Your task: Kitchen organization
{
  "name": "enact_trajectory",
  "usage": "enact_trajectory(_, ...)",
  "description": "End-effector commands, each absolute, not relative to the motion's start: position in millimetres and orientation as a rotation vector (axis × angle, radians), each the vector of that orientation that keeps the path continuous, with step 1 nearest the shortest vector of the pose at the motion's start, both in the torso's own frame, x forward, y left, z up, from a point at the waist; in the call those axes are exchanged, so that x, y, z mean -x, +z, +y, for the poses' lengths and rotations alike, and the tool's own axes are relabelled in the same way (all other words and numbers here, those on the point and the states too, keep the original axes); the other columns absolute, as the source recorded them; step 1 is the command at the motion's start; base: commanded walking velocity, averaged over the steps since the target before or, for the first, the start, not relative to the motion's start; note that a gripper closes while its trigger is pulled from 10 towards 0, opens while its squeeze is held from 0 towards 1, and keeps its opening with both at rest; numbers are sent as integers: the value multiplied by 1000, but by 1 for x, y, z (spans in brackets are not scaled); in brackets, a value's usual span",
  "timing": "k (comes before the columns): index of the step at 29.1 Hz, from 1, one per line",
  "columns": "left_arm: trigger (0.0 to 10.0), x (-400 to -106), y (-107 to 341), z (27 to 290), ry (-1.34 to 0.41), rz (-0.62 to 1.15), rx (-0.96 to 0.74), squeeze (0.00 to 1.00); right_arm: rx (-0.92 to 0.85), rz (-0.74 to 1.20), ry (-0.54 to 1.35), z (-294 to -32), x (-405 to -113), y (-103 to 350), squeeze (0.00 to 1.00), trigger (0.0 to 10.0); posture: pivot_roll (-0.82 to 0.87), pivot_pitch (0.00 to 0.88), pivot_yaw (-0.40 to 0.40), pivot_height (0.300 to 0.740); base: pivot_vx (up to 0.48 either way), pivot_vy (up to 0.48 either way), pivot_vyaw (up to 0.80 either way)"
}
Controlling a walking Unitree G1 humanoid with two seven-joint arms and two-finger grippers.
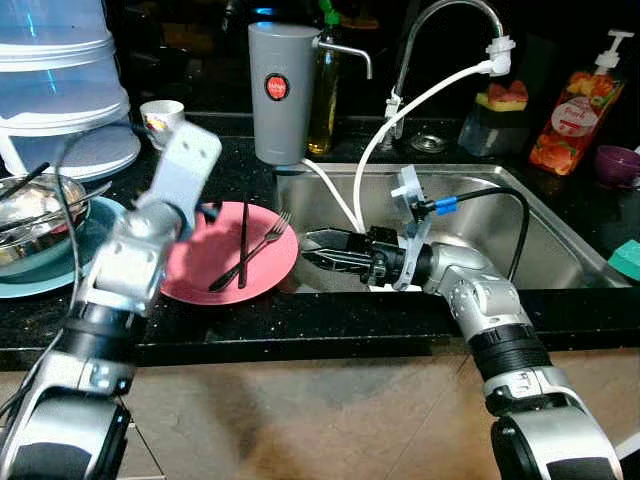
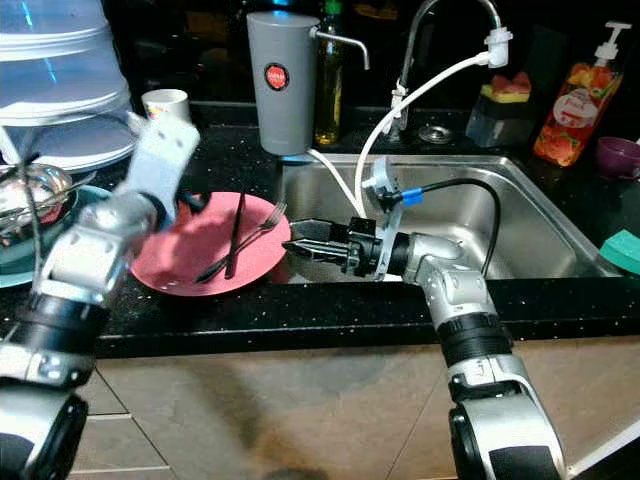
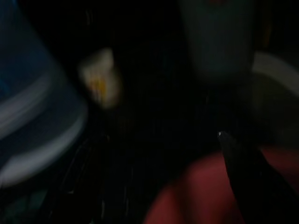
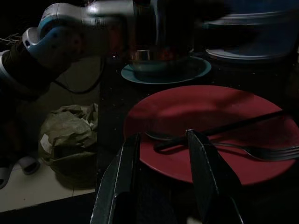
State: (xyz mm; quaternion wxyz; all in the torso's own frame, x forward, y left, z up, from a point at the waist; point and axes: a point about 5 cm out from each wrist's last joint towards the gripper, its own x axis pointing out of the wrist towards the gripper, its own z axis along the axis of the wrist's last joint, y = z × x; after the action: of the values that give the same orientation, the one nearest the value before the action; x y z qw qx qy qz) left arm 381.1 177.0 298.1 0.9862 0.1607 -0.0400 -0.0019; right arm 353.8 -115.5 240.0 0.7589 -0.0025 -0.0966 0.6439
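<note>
Nearest the camera, two silver arms are seen reaching over the near edge of a black worktop (image 1: 330, 325). On the right, the right tool (image 1: 320, 247) is held low over the left near corner of the steel sink (image 1: 560, 240), pointed left at a pink plate (image 1: 205, 262); its two black fingers (image 4: 122, 172) are seen apart in the right wrist view, with nothing between them. The plate lies flat on the worktop just left of the sink, and across it rest a fork (image 1: 262, 242) and a dark chopstick-like utensil (image 1: 243, 240), their handles toward the near rim. The left arm is raised over the plate's left side; one finger of the left tool (image 3: 243, 177) can be made out in the dark left wrist view, but whether it is apart or together cannot be told. Farther left, a metal bowl (image 1: 35, 205) stands on a teal plate (image 1: 60, 275).

The fork is judged light, stiff and slippery, lying almost flush with the plate, so it would best be taken across its narrow handle near the rim. The plate is likely rigid, smooth and breakable, to be gripped at its raised edge
</note>
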Motion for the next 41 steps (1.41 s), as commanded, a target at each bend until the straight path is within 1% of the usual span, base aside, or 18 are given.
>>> enact_trajectory(1, 10000, -386, 284, 169, -64, -57, -272, 0, 17, -203, 1416, -114, -352, 238, 0, 10000, 156, 47, -30, 740, 0, 0, 0)
enact_trajectory(3, 10000, -388, 273, 163, -114, -8, -246, 0, 22, -201, 1418, -113, -351, 238, 0, 10000, 152, 47, -28, 740, 0, 0, 0)
enact_trajectory(4, 10000, -389, 265, 155, -167, 30, -274, 0, 24, -201, 1421, -113, -350, 238, 0, 10000, 149, 50, -27, 740, 0, 0, 0)
enact_trajectory(11, 10000, -389, 253, 149, -225, 94, -294, 0, 28, -198, 1423, -115, -347, 238, 0, 10000, 143, 61, -21, 740, 0, 0, 0)
enact_trajectory(16, 10000, -388, 240, 156, -216, 137, -306, 0, 22, -191, 1427, -116, -343, 236, 0, 10000, 139, 77, -18, 740, 0, 0, 0)
enact_trajectory(18, 10000, -384, 232, 162, -206, 199, -302, 0, 19, -184, 1429, -116, -341, 234, 0, 10000, 136, 86, -17, 740, 0, 0, 0)
enact_trajectory(27, 10000, -379, 218, 172, -177, 321, -305, 0, 16, -175, 1432, -116, -340, 235, 0, 10000, 136, 90, -23, 740, 0, 0, 0)
enact_trajectory(36, 10000, -377, 223, 179, -147, 336, -322, 0, 18, -174, 1434, -116, -339, 236, 0, 10000, 139, 87, -27, 740, 0, 0, 0)
enact_trajectory(37, 157, -377, 223, 180, -141, 336, -312, 0, 18, -173, 1434, -116, -339, 236, 0, 10000, 140, 86, -27, 740, 0, 0, 0)
enact_trajectory(41, 0, -376, 223, 181, -135, 338, -291, 0, 19, -173, 1434, -115, -339, 236, 0, 10000, 140, 82, -29, 740, 0, 0, 0)
